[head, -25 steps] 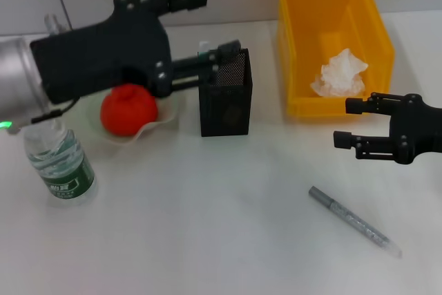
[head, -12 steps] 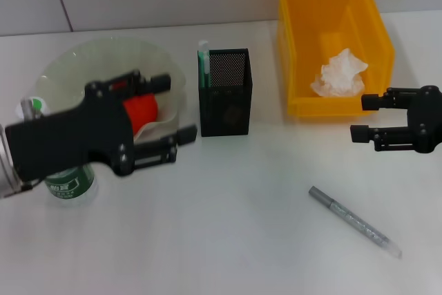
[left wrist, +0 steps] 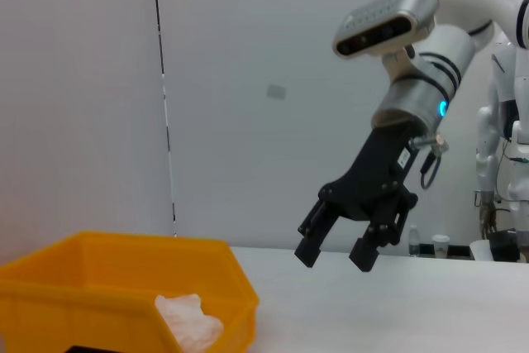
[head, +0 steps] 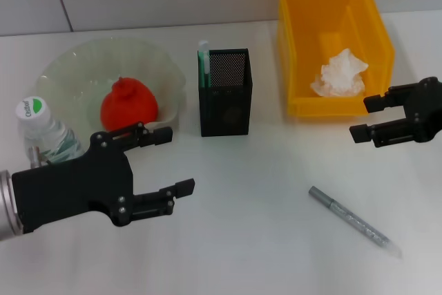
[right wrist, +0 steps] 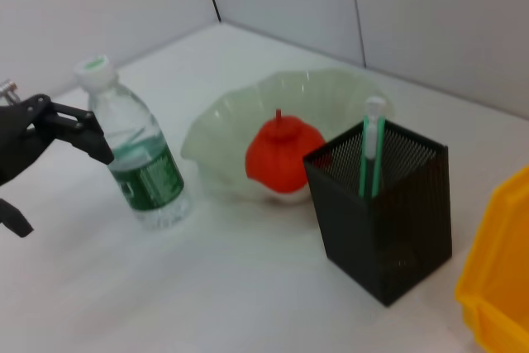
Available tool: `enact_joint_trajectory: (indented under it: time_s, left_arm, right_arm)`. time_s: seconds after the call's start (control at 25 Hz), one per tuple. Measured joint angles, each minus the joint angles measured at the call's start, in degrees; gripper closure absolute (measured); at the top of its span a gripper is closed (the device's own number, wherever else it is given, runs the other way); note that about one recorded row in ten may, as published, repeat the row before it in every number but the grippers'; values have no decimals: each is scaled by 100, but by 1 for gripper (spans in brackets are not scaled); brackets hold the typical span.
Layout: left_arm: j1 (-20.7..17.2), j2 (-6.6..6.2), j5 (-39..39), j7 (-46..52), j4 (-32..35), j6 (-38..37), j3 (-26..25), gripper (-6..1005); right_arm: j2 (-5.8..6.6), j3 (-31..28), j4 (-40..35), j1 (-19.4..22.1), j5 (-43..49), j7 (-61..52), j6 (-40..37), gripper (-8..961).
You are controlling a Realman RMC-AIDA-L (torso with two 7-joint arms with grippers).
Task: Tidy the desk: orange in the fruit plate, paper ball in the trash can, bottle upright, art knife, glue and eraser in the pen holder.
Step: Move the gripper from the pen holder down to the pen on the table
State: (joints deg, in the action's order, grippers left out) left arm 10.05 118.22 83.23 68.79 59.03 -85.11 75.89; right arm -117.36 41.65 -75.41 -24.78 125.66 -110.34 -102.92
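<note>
Behind left claw [head: 164, 162] (open) | bottle [head: 43, 132] partly hidden

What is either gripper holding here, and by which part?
Nothing. The left gripper is open above the table near the bottle; the right gripper is open and empty beside the bin.

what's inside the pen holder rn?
One green-and-white stick-like item stands upright in a corner of the black mesh pen holder. The holder's bottom is hidden by its walls, so smaller items can't be ruled out.
</note>
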Motion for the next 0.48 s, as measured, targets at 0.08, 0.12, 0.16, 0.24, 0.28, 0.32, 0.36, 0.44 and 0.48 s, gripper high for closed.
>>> enact_joint_trajectory:
  time_s: [0.08, 0.12, 0.16, 0.24, 0.28, 0.32, 0.36, 0.44, 0.48]
  left_arm:
    - [-18, -3, 5, -59, -77, -23, -1, 217]
    - [-18, -3, 5, -59, -77, -23, -1, 217]
    - [-28, -2, 105, -88, -140, -25, -3, 217]
    - [-28, 6, 170, -96, -153, -16, -4, 217]
    - [-19, 13, 201, -99, -179, -6, -4, 217]
    - [-6, 18, 225, -103, -210, -1, -4, 217]
    - [11, 20, 235, -106, -247, -3, -4, 217]
    - [55, 21, 241, -112, -334, -15, 0, 217]
    - [63, 21, 242, -113, -351, -21, 7, 217]
  right_arm:
    - [-9, 201, -312, -54, 178, -454, -41, 196]
    - [-11, 317, -474, -98, 305, -726, -69, 196]
    - [-12, 409, -605, -140, 419, -922, -93, 196]
    - [-12, 591, -813, -233, 658, -1293, -142, 196]
    - [-10, 687, -905, -281, 766, -1443, -171, 196]
    - [-3, 779, -960, -321, 861, -1549, -212, 196]
    - [2, 876, -997, -377, 965, -1661, -241, 196]
    - [8, 1070, -1015, -481, 1211, -1849, -305, 196]
    - [11, 1156, -1011, -535, 1324, -1924, -331, 196]
